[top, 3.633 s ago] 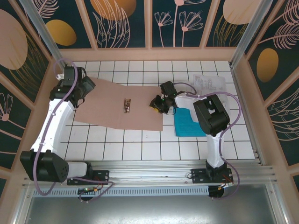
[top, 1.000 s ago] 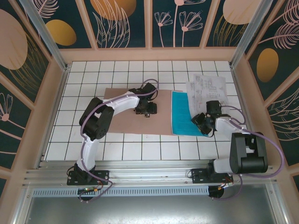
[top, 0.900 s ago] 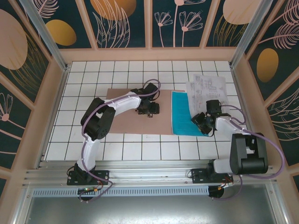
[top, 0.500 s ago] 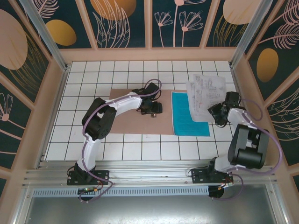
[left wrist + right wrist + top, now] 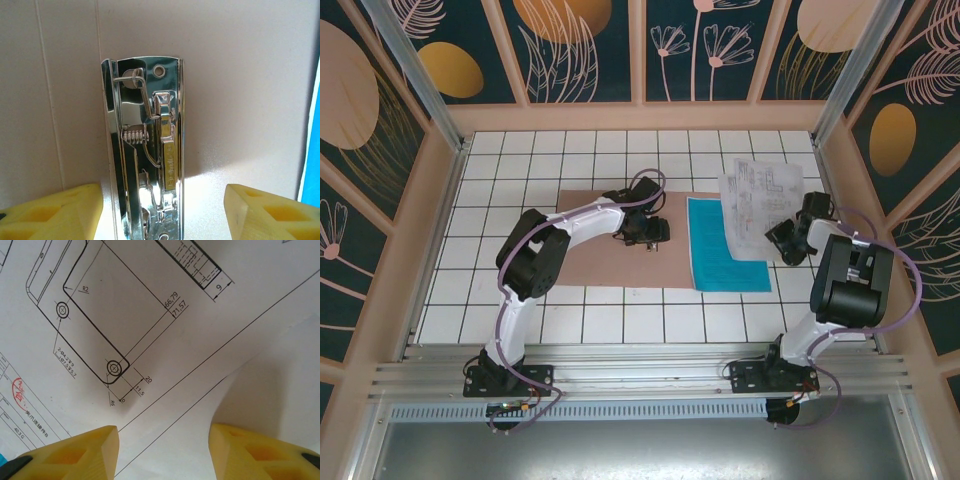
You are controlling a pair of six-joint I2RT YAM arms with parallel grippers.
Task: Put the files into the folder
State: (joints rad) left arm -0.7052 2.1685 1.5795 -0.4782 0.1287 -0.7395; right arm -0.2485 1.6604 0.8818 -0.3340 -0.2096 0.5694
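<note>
The brown kraft folder (image 5: 610,268) lies open and flat, cover down. Its shiny metal clip (image 5: 145,150) sits on the centre fold, directly below the left end effector (image 5: 650,236). A plain teal sheet (image 5: 715,258) lies flat just right of that end effector. White sheets of line drawings (image 5: 760,195) overlap the teal sheet's far corner, under the right end effector (image 5: 786,242).

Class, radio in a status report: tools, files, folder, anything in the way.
Left tool open over clip of folder. Right tool open over white drawing sheets. Teal sheet on folder's right part, none filed. Left arm lies across folder.
</note>
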